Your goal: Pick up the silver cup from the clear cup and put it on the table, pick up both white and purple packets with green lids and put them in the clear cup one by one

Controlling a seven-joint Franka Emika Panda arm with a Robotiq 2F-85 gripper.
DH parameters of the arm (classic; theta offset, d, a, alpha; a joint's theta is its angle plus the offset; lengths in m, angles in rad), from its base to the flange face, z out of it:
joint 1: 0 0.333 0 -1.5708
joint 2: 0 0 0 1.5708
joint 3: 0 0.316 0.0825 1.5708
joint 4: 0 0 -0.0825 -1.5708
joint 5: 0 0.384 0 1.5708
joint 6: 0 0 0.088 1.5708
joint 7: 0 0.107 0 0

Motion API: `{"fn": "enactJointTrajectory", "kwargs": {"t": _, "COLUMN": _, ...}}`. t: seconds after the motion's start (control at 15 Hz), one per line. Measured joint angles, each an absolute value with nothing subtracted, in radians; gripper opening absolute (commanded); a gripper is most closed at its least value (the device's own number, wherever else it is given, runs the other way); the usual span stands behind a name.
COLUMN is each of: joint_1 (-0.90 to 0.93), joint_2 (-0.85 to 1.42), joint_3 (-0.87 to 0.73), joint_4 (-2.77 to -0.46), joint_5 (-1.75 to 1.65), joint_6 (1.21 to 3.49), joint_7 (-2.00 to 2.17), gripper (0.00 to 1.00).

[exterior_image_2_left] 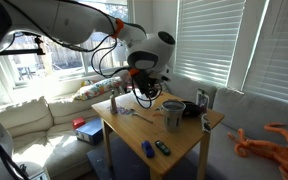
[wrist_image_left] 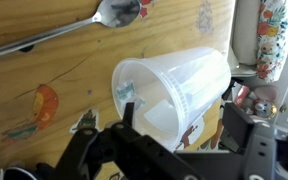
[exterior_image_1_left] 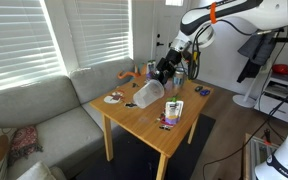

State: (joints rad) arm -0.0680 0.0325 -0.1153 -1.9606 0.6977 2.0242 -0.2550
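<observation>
Near desk (exterior_image_1_left: 134,122) edge: two packets (exterior_image_1_left: 172,112). Farther in, the clear cup (wrist_image_left: 174,95) lies tipped, long axis slanting, mouth to the left in the wrist view. My pincer (wrist_image_left: 179,140), jaws spread wide, hangs directly over it; I cannot tell whether they touch.

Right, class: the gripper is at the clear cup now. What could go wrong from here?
1. The cup looks tipped over between the wide-set jaws of the gripper. A nudge could roll it toward the spoon.
2. It looks like thin plastic, so a hard squeeze might buckle it or pop it free.
3. The packets seem to lie near the table edge, so a stray sweep could push them off.
</observation>
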Motion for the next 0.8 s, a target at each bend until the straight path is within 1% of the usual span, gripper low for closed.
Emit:
{"fn": "enactJointTrajectory", "kwargs": {"t": 0.53, "joint_1": -0.079, "joint_2": 0.106, "joint_3": -0.113, "joint_4": -1.957, "joint_5": 0.894, "joint_6": 2.005, "joint_7": -0.358, "gripper": 0.04}}
{"fn": "enactJointTrajectory", "kwargs": {"t": 0.67, "joint_1": -0.082, "joint_2": 0.110, "joint_3": -0.113, "joint_4": -1.946, "joint_5": 0.915, "joint_6": 1.985, "joint_7": -0.371, "gripper": 0.00}}
{"fn": "enactJointTrajectory", "kwargs": {"t": 0.8, "joint_1": -0.085, "joint_2": 0.110, "joint_3": -0.112, "joint_4": -1.922, "joint_5": 0.915, "joint_6": 1.951, "joint_7": -0.375, "gripper": 0.00}}
